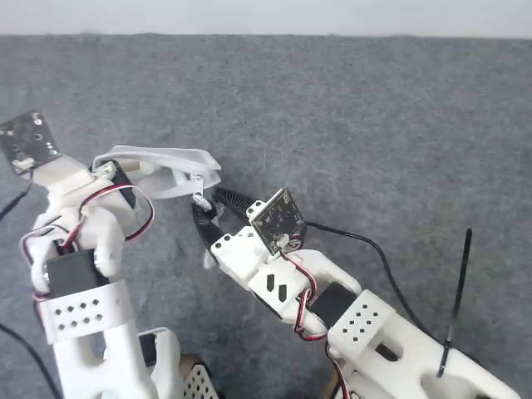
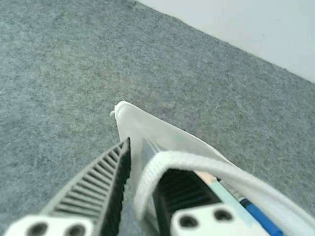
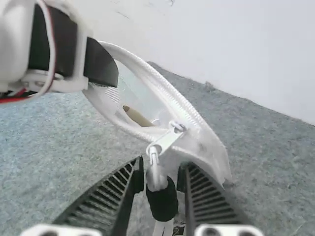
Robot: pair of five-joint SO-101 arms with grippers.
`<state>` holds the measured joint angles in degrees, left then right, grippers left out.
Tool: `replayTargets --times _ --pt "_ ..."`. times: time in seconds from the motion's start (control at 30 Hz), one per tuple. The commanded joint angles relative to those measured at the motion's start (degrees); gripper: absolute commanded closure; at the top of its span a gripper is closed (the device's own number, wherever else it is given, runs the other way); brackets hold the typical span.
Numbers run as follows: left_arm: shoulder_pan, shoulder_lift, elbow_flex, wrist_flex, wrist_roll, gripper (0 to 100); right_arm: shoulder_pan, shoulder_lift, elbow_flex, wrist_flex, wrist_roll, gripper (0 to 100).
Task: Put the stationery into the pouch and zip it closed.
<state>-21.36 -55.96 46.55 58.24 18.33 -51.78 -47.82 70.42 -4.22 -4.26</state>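
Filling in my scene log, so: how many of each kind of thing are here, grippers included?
Pouches: 1, a translucent white zip pouch
Zipper pulls: 1, a white zipper tab
Pencils: 1, a wooden pencil inside
Pens: 1, a blue pen inside
Grippers: 2, left gripper and right gripper
Total: 6 seen; the pouch may hide more.

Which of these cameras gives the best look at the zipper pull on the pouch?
The right wrist view: the zipper pull hangs large between the right end effector's fingers. The high view shows it as a small tab at the pouch's end. The left wrist view shows the pouch's rim.
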Motion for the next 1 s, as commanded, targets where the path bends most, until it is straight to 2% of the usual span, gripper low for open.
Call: replayTargets --times 0.0,0.27,0.43,0.57,0.7,0.97 --pt "-0.2 -0.6 -1.4 -2.1 -0.1 97 0.6 0.2 -0.5 -1.5 -0.6 89.3" --pt "-0.2 -0.6 -1.4 -2.1 -0.1 97 0.6 0.2 -0.5 -1.1 -0.6 89.6" --pt "-0.2 -0.6 -1.4 -2.1 -0.1 97 0.6 0.2 -0.6 -1.0 -0.4 96.0" --pt "-0.2 -0.6 -1.4 -2.1 -0.1 97 0.6 0.2 -0.5 -0.8 -0.3 92.8" --pt "-0.2 -0.6 -1.3 -2.1 -0.1 97 0.6 2.4 -2.5 3.6 -0.5 87.3" --pt "-0.2 -0.6 -1.3 -2.1 -0.1 97 0.6 10.4 -4.9 0.3 -0.5 87.9"
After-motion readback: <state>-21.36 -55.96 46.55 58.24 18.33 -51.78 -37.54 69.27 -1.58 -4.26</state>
